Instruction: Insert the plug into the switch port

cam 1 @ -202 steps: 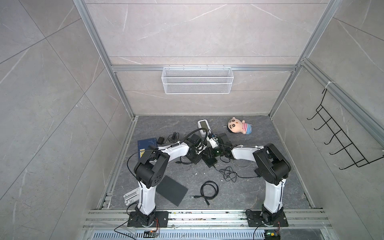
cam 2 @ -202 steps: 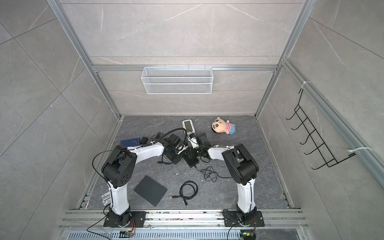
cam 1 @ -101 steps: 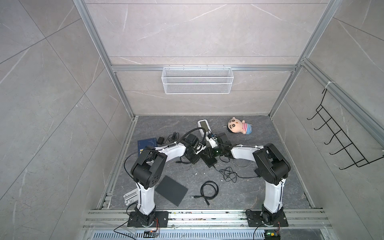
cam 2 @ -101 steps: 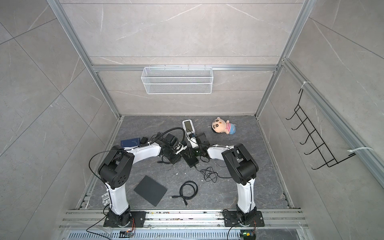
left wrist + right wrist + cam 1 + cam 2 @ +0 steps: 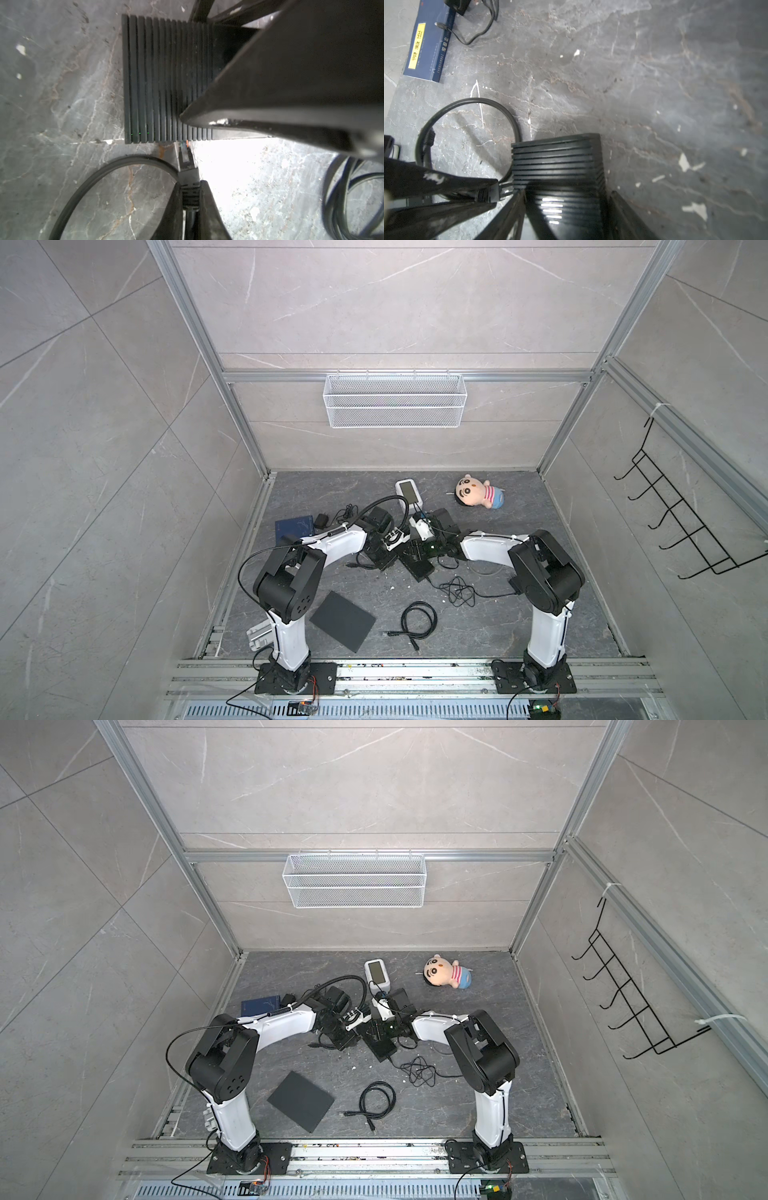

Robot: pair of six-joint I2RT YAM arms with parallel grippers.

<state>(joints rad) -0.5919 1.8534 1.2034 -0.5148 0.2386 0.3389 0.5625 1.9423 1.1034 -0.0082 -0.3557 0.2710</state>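
We see the left fingers (image 5: 207,209) edged in since a second ago — clamped on the Ethernet plug (image 5: 187,164), its tip now at the network switch (image 5: 162,76) port edge, unseated we judge; right fingers (image 5: 510,216) straddle the switch body, grip unclear.

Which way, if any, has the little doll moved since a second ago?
No. In both top views the doll lies in the same spot as a second ago, just right of the white device, near the back wall.

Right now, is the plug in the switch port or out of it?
Not seated: the plug has only its tip at the switch edge; its body shows outside.
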